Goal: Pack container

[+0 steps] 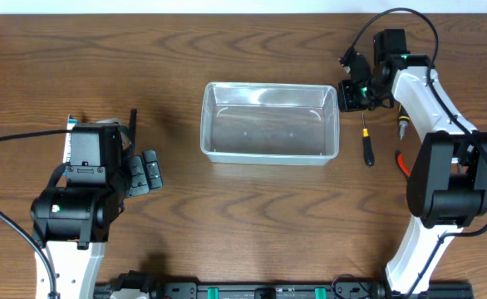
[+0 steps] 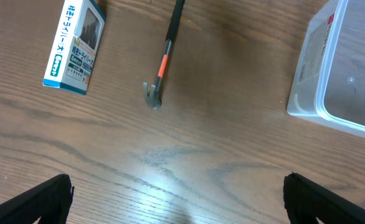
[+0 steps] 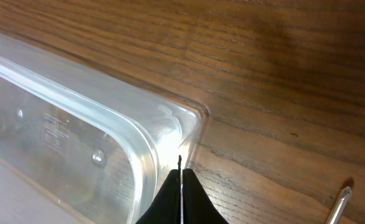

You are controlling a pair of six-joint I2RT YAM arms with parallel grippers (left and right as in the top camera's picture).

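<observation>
Right wrist view has my right hand [image 3: 181,173] pinched shut, empty, right at the container [image 3: 142,135] corner, so I could shove it; left hand [image 2: 179,198] gapes wide, holding nothing

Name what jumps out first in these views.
The clear container sits empty mid-table. The right gripper, shut, is at its far right corner, with a screwdriver lying just beyond. The left gripper hangs open near a blue-and-white box and a slim black tool.
</observation>
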